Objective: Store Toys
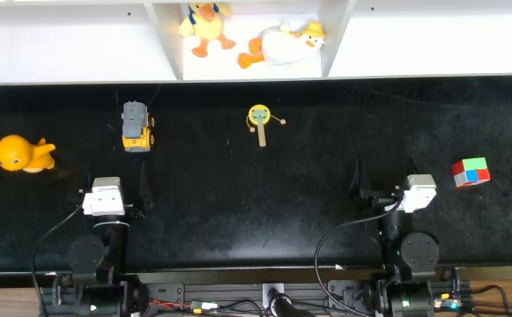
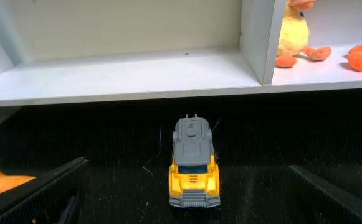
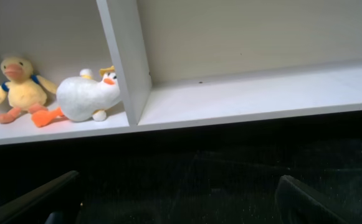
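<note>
Orange duck (image 1: pixel 22 154) near tabletop's (image 1: pixel 238 202) left edge. Left hand (image 1: pixel 115 183) released, fingers wide apart, by front edge; yellow truck (image 1: pixel 137 126) toward back edge. Plush duck (image 1: pixel 207 22) and plush goose (image 1: pixel 282 44) in shelf's (image 1: pixel 62 53) middle compartment. Rattle drum (image 1: pixel 259 117) mid-back. Right hand (image 1: pixel 384 183) released, by front edge. Colour cube (image 1: pixel 471 172) near right edge.

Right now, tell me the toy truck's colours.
The toy truck is yellow with a grey roof and grey front bumper, clearest in the left wrist view.
</note>
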`<state>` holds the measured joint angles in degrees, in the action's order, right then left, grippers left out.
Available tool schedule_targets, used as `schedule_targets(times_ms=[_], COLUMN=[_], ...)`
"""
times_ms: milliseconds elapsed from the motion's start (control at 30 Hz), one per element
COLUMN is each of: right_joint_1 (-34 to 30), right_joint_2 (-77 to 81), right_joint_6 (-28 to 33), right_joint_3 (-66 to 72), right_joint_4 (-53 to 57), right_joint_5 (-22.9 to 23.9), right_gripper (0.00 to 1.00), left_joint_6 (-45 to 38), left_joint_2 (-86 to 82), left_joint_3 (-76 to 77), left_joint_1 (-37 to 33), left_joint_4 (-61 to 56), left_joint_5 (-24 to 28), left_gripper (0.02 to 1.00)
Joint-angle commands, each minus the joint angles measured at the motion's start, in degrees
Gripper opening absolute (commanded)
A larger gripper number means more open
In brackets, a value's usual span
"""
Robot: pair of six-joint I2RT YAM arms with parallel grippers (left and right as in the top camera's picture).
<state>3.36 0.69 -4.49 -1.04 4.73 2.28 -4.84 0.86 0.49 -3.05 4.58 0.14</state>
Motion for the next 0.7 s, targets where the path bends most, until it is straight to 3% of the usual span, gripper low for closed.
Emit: schedule_targets(times_ms=[33,533,700], right_joint_1=[-0.35,-0.35,-0.35], right_joint_2=[-0.42,-0.42,-0.42], right_joint_6=[-0.02,0.0,-0.02], right_joint_3=[0.76,0.76,0.76], right_joint_4=[-0.28,-0.28,-0.28], right_joint_5=[-0.33,-0.33,-0.33], right_gripper=[0.996,0.996,0.996], left_joint_6=[-0.92,-0.9,6.82], left_joint_2=[-0.7,-0.66,2.97], left_joint_3=[-0.04,-0.02,5.55], left_joint_1=[-0.11,-0.15,-0.15], left_joint_4=[0.26,0.33,6.78], left_joint_5=[-0.7,-0.92,-0.9], left_gripper=[0.998,0.998,0.998])
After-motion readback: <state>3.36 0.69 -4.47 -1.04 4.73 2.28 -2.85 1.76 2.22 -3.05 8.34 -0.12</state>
